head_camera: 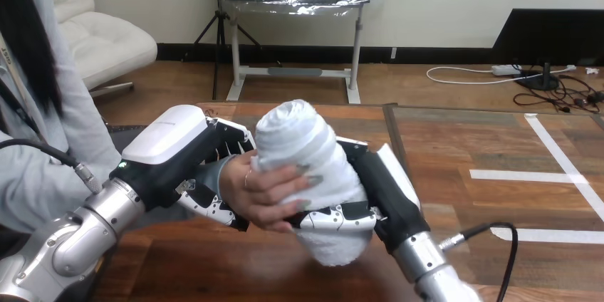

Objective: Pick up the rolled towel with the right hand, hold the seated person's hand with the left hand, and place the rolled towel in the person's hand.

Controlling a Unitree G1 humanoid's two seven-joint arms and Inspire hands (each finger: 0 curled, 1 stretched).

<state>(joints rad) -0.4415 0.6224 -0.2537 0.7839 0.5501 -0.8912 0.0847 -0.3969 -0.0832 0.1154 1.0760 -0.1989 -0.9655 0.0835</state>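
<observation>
A white rolled towel [306, 152] stands nearly upright above the middle of the wooden table [456, 195]. My right hand [370, 188] is shut on it, fingers wrapped round its lower part. The person's hand [267, 191] comes from the left and curls its fingers over the towel's front. My left hand [178, 156] sits at the person's wrist, with fingers showing above and below it, curled round it.
White tape lines [563, 167] mark the table top at the right. A black cable [491, 234] loops beside my right forearm. The person's torso is at the left edge.
</observation>
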